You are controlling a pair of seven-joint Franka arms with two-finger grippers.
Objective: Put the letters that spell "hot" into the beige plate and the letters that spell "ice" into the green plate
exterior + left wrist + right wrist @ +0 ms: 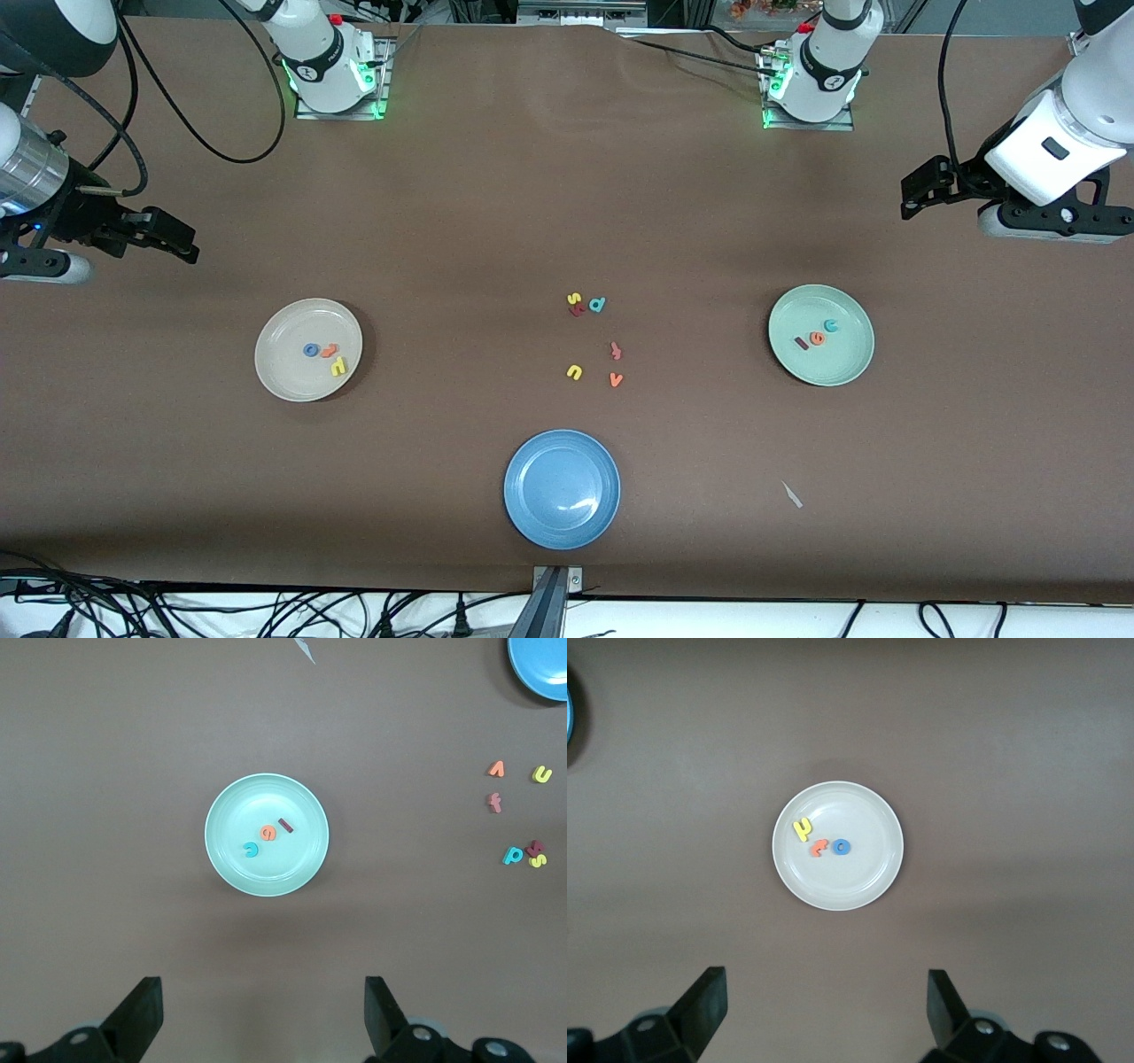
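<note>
Brown tabletop (496, 204) fills your view, with both arms waiting high at its ends. Your left gripper (264, 1019) hangs over bare table toward the left arm's end, fingers spread wide and holding nothing; your right gripper (819, 1014) does the same at the right arm's end. You can see the beige plate (283, 377) holding the yellow "h" (338, 366), blue "o" (311, 350) and orange "t" (329, 351). The green plate (842, 368) holds the dark red "i" (802, 343), orange "e" (817, 338) and teal "c" (831, 325). Between the plates lie loose letters: yellow "s" (574, 299), teal "d" (598, 305), yellow "u" (574, 372), orange "v" (617, 380). Nearest the front camera sits the blue plate (562, 488).
</note>
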